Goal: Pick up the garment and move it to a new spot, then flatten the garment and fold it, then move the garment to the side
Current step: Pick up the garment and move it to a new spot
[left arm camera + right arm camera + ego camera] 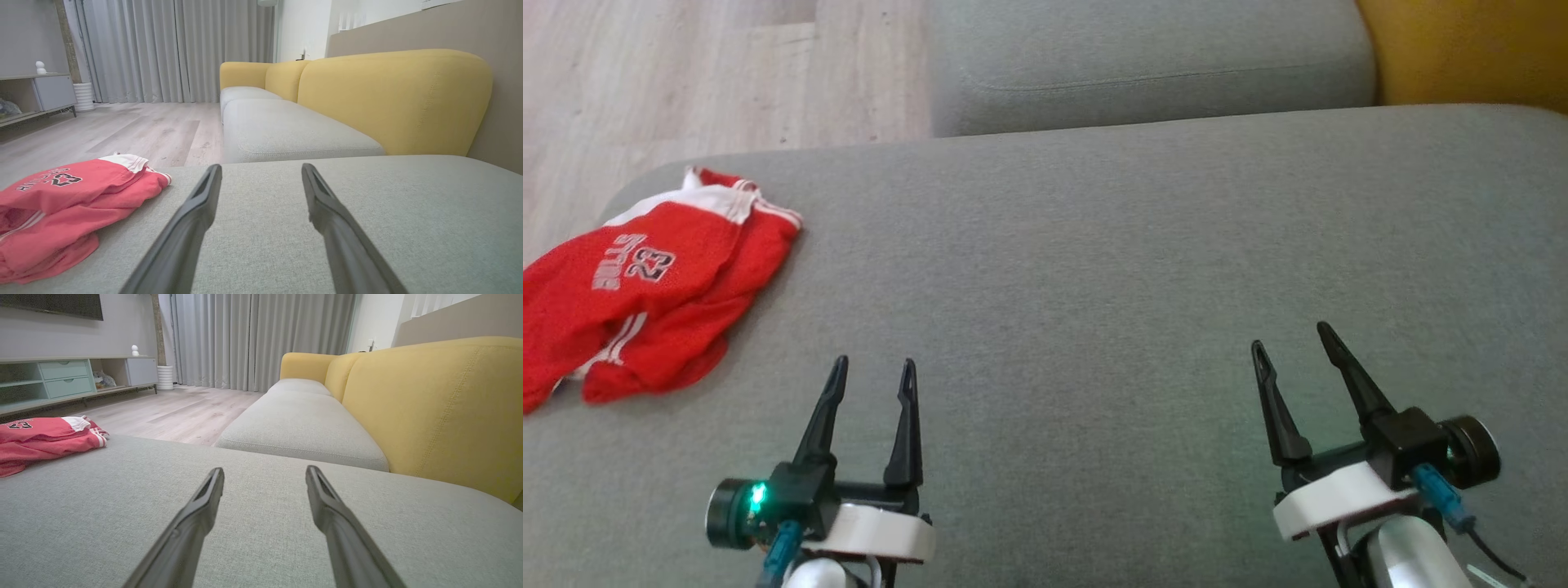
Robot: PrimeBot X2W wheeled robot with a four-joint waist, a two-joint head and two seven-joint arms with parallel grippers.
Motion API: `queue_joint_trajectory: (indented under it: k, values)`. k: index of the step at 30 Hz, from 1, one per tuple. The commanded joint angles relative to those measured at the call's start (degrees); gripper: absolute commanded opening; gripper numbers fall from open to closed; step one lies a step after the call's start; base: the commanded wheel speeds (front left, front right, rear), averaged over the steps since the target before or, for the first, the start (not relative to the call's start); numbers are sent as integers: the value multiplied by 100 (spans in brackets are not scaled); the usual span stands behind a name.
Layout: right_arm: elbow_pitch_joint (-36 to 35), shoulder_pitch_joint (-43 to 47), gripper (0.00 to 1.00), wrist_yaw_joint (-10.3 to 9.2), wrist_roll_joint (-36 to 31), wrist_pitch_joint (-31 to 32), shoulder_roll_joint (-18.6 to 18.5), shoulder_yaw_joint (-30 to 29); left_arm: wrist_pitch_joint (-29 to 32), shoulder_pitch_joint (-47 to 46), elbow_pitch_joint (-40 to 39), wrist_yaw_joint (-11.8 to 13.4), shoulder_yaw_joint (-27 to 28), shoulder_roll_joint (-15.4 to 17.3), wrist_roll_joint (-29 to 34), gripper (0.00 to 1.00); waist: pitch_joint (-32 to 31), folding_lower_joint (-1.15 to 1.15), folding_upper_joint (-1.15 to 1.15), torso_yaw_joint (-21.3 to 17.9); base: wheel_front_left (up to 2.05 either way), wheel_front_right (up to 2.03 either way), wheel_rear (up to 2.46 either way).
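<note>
Two held open, empty, lower frame: left claw [875, 362], right claw [1291, 335]. Red Bulls garment [645, 294] seen crumpled mid-left on grey sofa cushion [1094, 269].

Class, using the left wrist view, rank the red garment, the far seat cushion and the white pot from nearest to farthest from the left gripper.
1. Garment: close on the left of the left gripper, lying on the near cushion.
2. Far seat cushion: straight ahead, past the near cushion's edge.
3. White pot: far left on the floor, by the curtains.
</note>
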Motion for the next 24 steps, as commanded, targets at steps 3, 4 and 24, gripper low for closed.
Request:
queue_joint_trajectory:
  k: [3,4,24]
  values:
    - [-188,-297,100,43,-52,-79,-36,188,-55,-357,-170,47,203,40,24,100,11,0,0,236,0,0,0]
    - [-182,-295,100,43,-65,-79,-36,206,-55,-349,-167,47,219,40,29,100,8,0,0,314,0,0,0]
    - [-175,-79,100,43,-56,-79,-36,219,-55,-24,-390,164,976,40,198,100,-48,0,0,2359,0,0,0]
